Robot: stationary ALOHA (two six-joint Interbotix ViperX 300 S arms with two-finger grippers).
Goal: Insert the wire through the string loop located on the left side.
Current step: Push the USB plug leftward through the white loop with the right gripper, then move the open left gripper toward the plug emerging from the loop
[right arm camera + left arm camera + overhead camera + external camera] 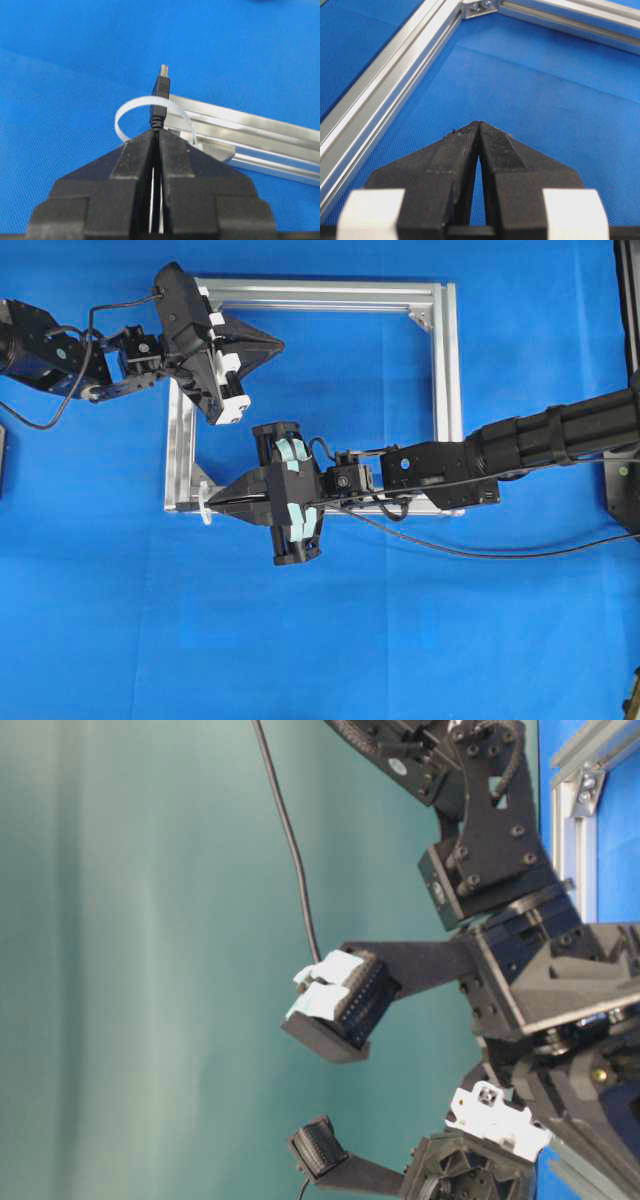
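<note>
You have one wire (161,95), one string loop (131,107) and one silver frame (447,390). Open blue cloth (320,640) surrounds the frame's corner. Your right gripper (156,134) is clamped on the wire, plug pointing straight away through the loop. Your left gripper (479,125) is closed, holding nothing, inside the frame.

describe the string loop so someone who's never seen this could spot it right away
Find the silver frame lying on the blue cloth and go to its lower left corner in the overhead view. The string loop stands up there, a thin white band right at the tip of the right gripper. It is the only white, curved, flimsy thing on the straight metal bars.
</note>
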